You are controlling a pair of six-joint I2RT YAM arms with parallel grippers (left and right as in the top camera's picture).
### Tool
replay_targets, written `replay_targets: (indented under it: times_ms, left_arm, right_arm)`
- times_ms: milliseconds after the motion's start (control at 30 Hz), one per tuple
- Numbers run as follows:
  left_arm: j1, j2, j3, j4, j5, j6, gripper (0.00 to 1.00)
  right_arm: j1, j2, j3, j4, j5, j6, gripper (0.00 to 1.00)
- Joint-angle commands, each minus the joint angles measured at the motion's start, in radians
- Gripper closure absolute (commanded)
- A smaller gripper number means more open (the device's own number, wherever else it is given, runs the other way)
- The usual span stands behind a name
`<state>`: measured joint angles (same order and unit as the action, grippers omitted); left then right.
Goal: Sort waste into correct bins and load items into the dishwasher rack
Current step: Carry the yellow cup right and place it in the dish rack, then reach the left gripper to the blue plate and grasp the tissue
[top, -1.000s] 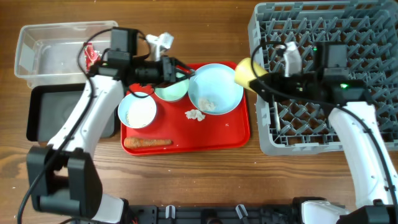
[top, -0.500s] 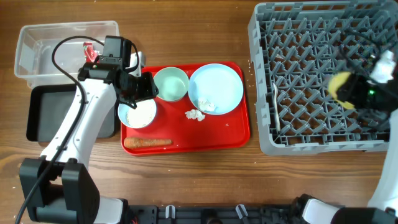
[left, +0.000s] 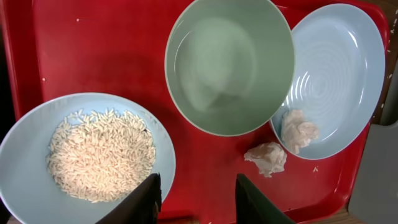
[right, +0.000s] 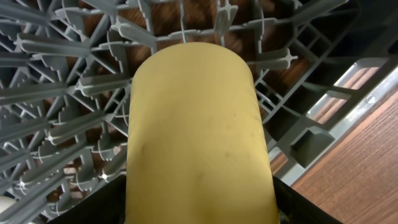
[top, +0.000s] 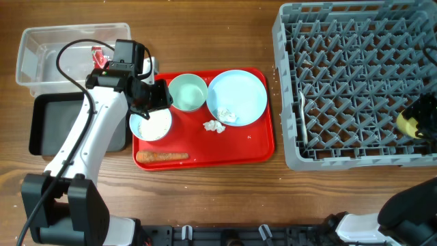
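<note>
The right end effector (top: 416, 119) grasps the yellow cup (right: 196, 137) over the rack (top: 341, 82); the left end effector (left: 196, 193), released, hovers above the loaded red tray (left: 124, 37).

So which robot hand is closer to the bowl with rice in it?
Left. The left gripper hangs right by the rice bowl over the red tray; the right gripper is far off over the dishwasher rack, holding the yellow cup.

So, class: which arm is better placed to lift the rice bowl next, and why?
Left: the left gripper hangs open beside the rice bowl; the right gripper holds the yellow cup over the dishwasher rack.
</note>
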<state>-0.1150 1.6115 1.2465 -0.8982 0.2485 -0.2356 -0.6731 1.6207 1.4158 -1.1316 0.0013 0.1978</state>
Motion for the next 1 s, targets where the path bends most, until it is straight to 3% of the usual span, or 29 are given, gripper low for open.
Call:
replay_targets:
  times_ms: [0, 100, 133, 267, 600, 733, 867, 967]
  left_arm:
    - [0.001, -0.019, 0.004, -0.001, -0.014, 0.023, 0.62]
    - [0.001, -0.019, 0.004, -0.001, -0.014, 0.023, 0.62]
    - [0.001, -0.019, 0.004, -0.001, -0.014, 0.023, 0.62]
    - [0.001, -0.019, 0.004, -0.009, -0.014, 0.023, 0.62]
    - [0.001, -0.019, 0.004, -0.009, -0.014, 0.023, 0.62]
    - [0.001, -0.019, 0.004, -0.01, -0.014, 0.023, 0.6]
    - [0.001, -0.019, 0.004, -0.012, -0.014, 0.023, 0.41]
    - [0.001, -0.019, 0.004, -0.015, -0.014, 0.023, 0.24]
  right_arm:
    - [-0.002, 0.053, 0.018, 0.015, -0.006, 0.022, 0.69]
    - [-0.002, 0.071, 0.018, 0.144, -0.126, 0.011, 0.06]
    - [-0.002, 0.07, 0.019, 0.174, -0.155, 0.013, 0.0]
    - [-0.002, 0.07, 0.019, 0.191, -0.187, 0.066, 0.0]
    - [-0.002, -0.003, 0.019, 0.127, -0.187, 0.036, 0.0]
    - [0.008, -0.104, 0.019, 0.072, -0.266, -0.047, 0.01]
    - [0.104, -0.189, 0.019, -0.003, -0.303, -0.114, 0.0]
    - [0.271, -0.214, 0.018, -0.031, -0.303, -0.145, 0.0]
